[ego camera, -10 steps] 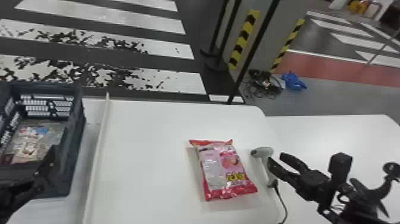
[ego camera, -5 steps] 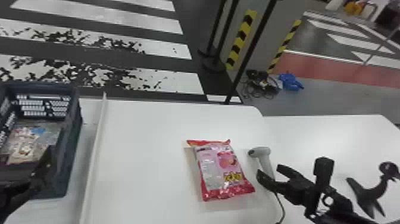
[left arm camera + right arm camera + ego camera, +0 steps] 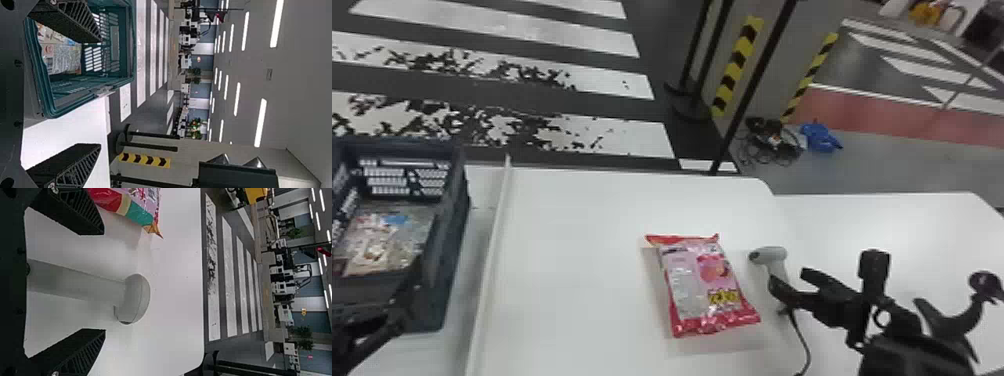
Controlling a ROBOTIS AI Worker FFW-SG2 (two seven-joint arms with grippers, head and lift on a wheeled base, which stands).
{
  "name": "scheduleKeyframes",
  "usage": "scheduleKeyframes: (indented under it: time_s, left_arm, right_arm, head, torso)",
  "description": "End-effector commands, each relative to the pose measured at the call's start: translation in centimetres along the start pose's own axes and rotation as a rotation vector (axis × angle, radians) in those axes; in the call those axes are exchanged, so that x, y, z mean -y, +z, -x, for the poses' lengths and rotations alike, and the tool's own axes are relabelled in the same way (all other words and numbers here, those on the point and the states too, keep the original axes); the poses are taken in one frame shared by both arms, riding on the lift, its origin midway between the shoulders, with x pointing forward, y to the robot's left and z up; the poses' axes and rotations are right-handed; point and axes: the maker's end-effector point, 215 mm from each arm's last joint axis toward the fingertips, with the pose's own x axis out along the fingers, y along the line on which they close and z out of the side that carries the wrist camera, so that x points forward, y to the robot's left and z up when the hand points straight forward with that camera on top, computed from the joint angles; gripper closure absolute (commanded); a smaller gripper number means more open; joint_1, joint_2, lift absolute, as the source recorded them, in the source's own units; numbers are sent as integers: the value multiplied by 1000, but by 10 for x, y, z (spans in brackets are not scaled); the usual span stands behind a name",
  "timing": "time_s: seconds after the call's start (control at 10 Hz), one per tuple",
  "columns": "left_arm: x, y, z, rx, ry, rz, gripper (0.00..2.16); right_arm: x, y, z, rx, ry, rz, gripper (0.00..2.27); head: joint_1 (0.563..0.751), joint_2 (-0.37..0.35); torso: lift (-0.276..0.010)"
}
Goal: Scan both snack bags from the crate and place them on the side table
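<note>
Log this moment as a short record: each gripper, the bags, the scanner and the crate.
left gripper: jaws open, at the crate, holding nothing
right gripper: jaws open, one on either side of the scanner's handle
scanner: on the white table, to the right of the pink snack bag
pink snack bag: lying flat on the white table, out of the crate
other snack bag: inside the crate
crate: dark, slotted walls, at the far left
scan status: cannot tell
</note>
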Motion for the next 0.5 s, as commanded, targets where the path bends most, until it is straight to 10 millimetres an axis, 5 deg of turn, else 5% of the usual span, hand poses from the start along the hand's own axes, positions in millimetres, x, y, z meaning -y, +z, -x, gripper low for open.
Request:
scheduleKeyframes:
  time_s: [0.0, 0.4]
  left_arm:
    - [1, -3, 0, -4, 3, 3, 39]
    - [0, -9, 0, -14, 7, 4, 39]
  right_arm:
    - [8, 0, -10, -21, 0, 10, 36]
    - [8, -14, -29, -92, 17, 8, 167]
  head:
    - [695, -350]
    - [695, -350]
  torso:
    - [-98]
    - [-98]
